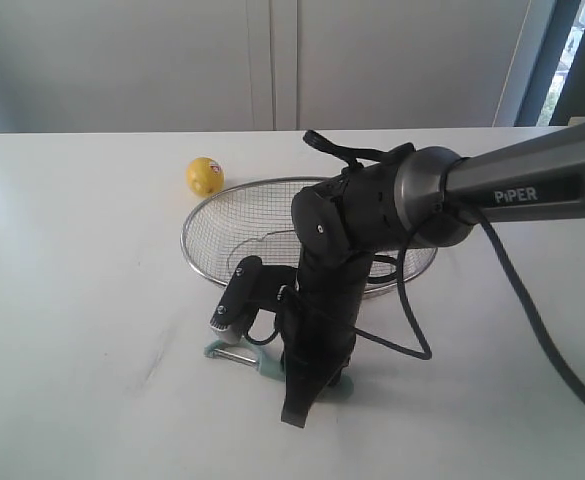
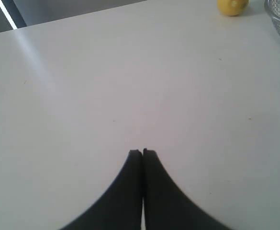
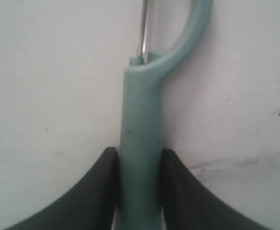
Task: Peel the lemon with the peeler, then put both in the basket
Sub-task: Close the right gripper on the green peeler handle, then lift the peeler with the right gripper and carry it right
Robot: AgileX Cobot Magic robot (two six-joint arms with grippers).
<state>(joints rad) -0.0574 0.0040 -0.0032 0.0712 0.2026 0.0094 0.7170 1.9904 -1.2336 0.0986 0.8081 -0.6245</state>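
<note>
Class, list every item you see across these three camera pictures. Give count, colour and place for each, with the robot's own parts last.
lemon: one, yellow, on the table beside the basket's far left rim.
basket: one, silver wire mesh, mid-table.
peeler: one, pale teal, on the table in front of the basket.
table: one, white, under everything.
right arm: one, grey and black, reaching in from the right.
right claw: one, black, closed on the peeler's handle.
left claw: one, black, shut and empty, above bare table.
</note>
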